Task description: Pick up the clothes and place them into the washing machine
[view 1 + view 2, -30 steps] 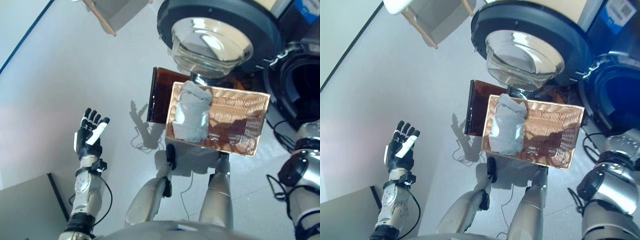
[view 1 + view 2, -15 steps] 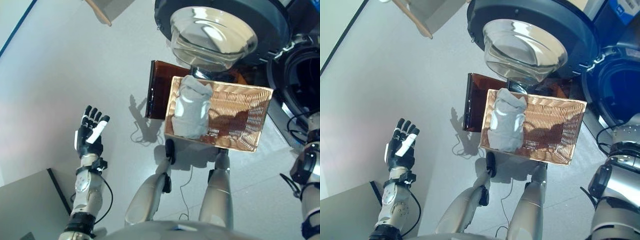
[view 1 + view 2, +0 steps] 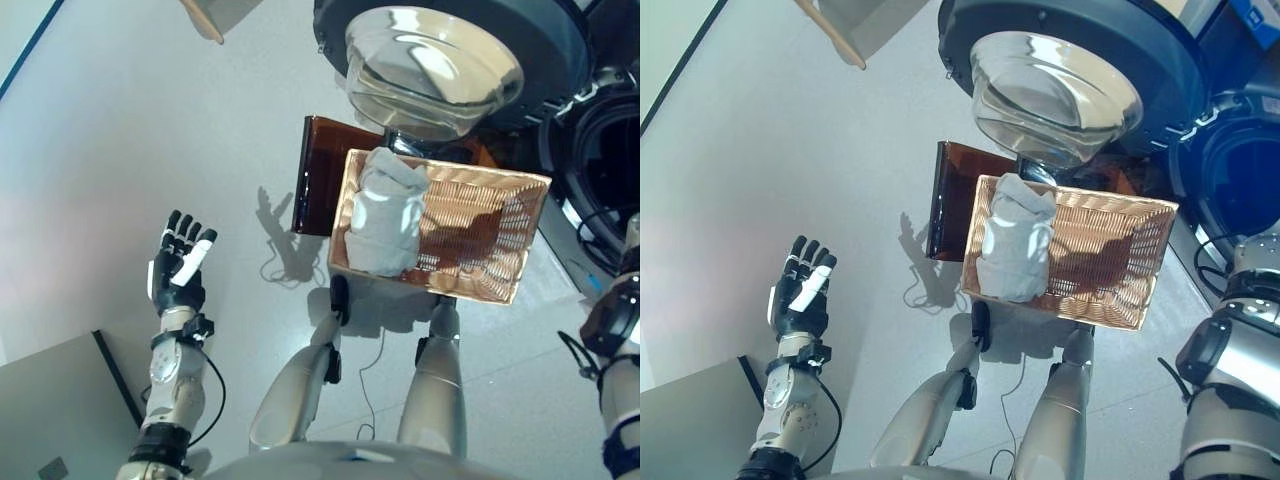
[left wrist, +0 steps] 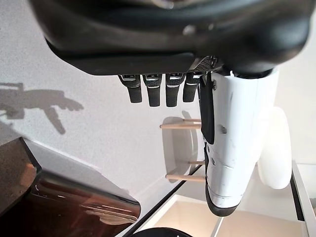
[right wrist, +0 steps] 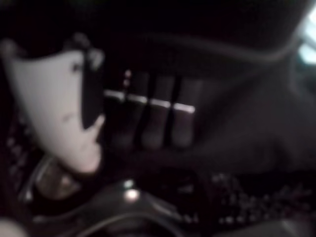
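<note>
A pale grey garment [image 3: 385, 212] lies bunched in the left half of the shallow wicker basket [image 3: 505, 285], which rests on a low dark brown box [image 3: 322, 178]. The washing machine's round door [image 3: 432, 62] hangs open above the basket, and the dark drum opening [image 3: 600, 165] is at the far right. My left hand [image 3: 178, 268] is open and empty, held up over the floor far left of the basket. My right hand [image 5: 160, 118] shows in the right wrist view in a dark space, fingers curled closed, with nothing seen in it.
A wooden chair leg [image 3: 203, 22] shows at the top left. A grey panel [image 3: 50, 410] lies at the lower left. Pale floor spreads between my left hand and the brown box.
The whole picture has shifted a little, so the camera moved. My right arm now lies nearer the right edge. The left hand, the garment and the basket have not moved.
</note>
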